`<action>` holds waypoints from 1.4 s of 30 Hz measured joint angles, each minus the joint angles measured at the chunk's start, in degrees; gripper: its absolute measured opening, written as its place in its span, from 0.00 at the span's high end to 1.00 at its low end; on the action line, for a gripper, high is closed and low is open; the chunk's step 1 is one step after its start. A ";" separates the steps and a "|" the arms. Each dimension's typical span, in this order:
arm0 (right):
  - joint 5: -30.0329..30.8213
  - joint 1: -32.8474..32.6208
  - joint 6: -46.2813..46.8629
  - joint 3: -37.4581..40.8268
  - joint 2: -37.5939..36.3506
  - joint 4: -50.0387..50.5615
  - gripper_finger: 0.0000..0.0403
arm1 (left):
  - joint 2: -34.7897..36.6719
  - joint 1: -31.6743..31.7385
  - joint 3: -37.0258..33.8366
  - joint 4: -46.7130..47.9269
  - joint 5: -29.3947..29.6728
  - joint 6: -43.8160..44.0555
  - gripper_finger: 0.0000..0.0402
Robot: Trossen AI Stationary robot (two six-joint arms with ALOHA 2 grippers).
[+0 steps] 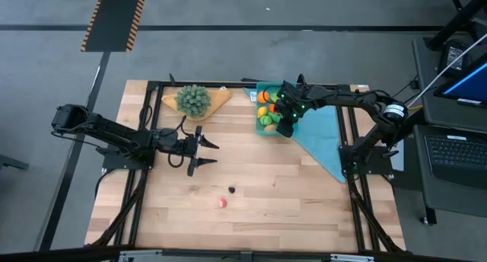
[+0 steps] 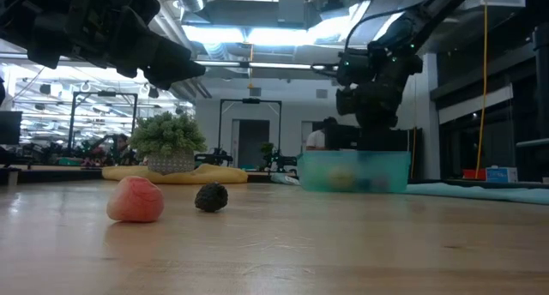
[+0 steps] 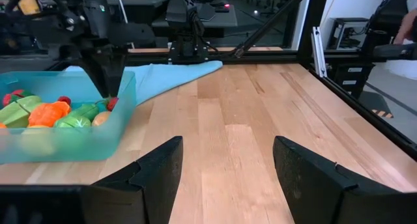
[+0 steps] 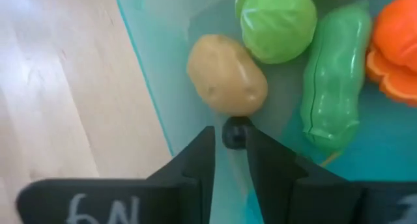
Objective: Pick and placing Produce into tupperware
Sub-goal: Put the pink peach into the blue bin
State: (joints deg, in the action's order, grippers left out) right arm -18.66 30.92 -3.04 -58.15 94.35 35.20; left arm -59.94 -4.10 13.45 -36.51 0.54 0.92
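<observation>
Here, right hand [image 4: 229,146] in tupperware [image 4: 156,74], fingers slightly parted around dark piece [image 4: 234,134].

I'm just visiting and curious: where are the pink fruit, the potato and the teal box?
Pink fruit [image 2: 135,200]: low view, middle of its front.
Potato [image 4: 227,73]: right wrist view, centre of its tan skin.
Teal box [image 3: 71,144]: left wrist view, its near wall.

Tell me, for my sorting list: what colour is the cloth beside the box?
Light blue cloth, clearest in the left wrist view.
</observation>
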 joint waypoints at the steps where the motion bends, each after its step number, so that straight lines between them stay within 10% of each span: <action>1: -0.06 0.04 0.71 -0.88 0.00 1.28 0.77 | 0.00 0.00 0.00 -0.01 0.01 -0.02 0.43; 19: -0.06 -4.14 1.43 -7.24 -0.31 2.72 0.77 | 0.02 0.00 0.00 -0.45 1.07 -3.03 0.43; 42: 6.13 -17.36 -0.12 28.24 -19.22 -57.83 0.77 | 4.15 -1.30 0.04 6.19 -0.99 -1.47 0.43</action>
State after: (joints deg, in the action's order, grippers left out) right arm -12.53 13.56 -3.16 -29.91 75.12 -22.63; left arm -55.79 -5.40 13.50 -30.33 -0.46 -0.56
